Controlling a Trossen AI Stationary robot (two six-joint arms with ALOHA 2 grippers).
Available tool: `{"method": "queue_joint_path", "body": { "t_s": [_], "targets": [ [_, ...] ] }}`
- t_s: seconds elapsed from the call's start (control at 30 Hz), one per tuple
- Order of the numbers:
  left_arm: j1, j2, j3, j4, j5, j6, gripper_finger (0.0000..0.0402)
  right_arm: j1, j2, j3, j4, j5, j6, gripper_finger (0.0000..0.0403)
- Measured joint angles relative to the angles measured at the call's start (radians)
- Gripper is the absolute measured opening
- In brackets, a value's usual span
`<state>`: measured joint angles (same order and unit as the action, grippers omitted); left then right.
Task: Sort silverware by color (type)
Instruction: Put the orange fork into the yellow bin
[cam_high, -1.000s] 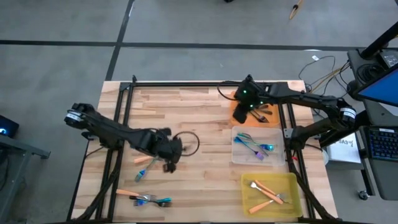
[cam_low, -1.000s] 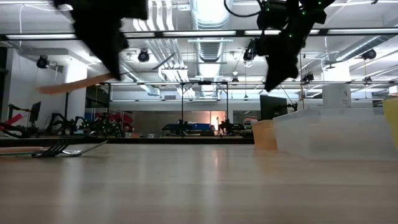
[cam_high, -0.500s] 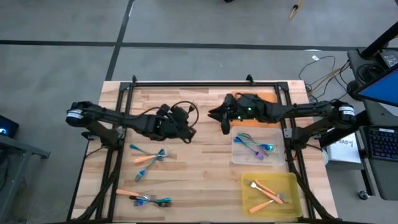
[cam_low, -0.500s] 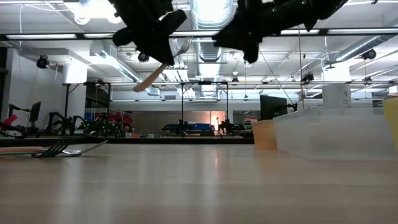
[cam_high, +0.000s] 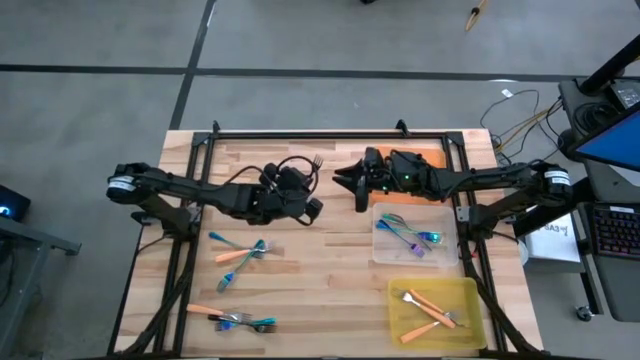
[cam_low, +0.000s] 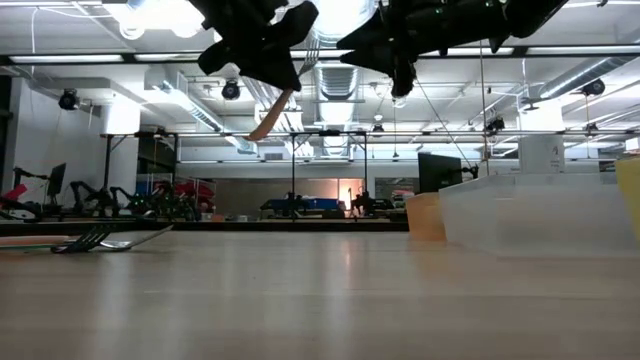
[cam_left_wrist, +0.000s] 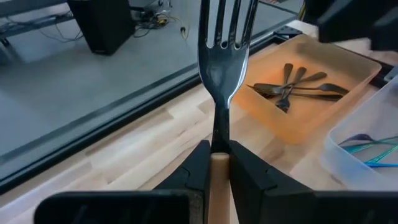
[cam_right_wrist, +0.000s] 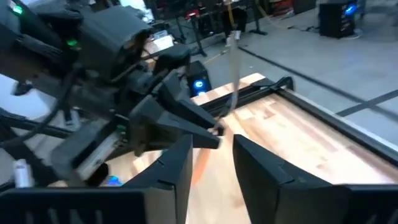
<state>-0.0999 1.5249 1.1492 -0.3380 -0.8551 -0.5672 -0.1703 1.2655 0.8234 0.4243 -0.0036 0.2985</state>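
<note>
My left gripper (cam_high: 303, 192) hovers over the table's middle, shut on an orange-handled fork (cam_left_wrist: 225, 68). The fork's silver tines (cam_high: 316, 160) point up and toward the far edge. In the low view its handle end (cam_low: 268, 122) hangs below the gripper (cam_low: 262, 48). My right gripper (cam_high: 346, 182) is open and empty. It points at the left gripper from the right, a short way off, at about the same height (cam_low: 385, 48). In the right wrist view (cam_right_wrist: 214, 146) the fork (cam_right_wrist: 234, 68) stands beyond the fingers. More forks lie loose on the table (cam_high: 240, 250). My left gripper pinches the fork between its two fingers at the top of the orange handle (cam_left_wrist: 217, 165), just below the metal neck. The fork stands across the fingers, with the tines rising above them. It is lifted clear of the table and tilted, tines up and handle end down.
An orange tray (cam_high: 432, 157) with dark forks sits at the far right, partly under the right arm. A clear tray (cam_high: 385, 250) holds blue forks and a yellow tray (cam_high: 400, 320) holds orange forks. More loose forks lie near the front left (cam_high: 232, 318).
My left gripper has risen from the loose forks with the orange-handled fork and moved toward the far edge and to the right, turning the tines upward. My right gripper has left the orange tray and swung left toward the left gripper.
</note>
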Motion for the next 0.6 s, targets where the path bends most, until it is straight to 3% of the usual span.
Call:
{"method": "queue_joint_path", "body": {
  "t_s": [0.27, 0.6],
  "targets": [
    [-0.001, 0.0, 0.0, 0.032, 0.017, 0.005, 0.0026, 0.0, 0.0, 0.0, -0.006, 0.052, -0.01, 0.0165],
    [-0.001, 0.051, 0.0, 0.115, 0.055, 0.033, 0.0026, 0.0, 0.0, 0.0, 0.01, 0.062, -0.005, 0.0151]
  ]
}}
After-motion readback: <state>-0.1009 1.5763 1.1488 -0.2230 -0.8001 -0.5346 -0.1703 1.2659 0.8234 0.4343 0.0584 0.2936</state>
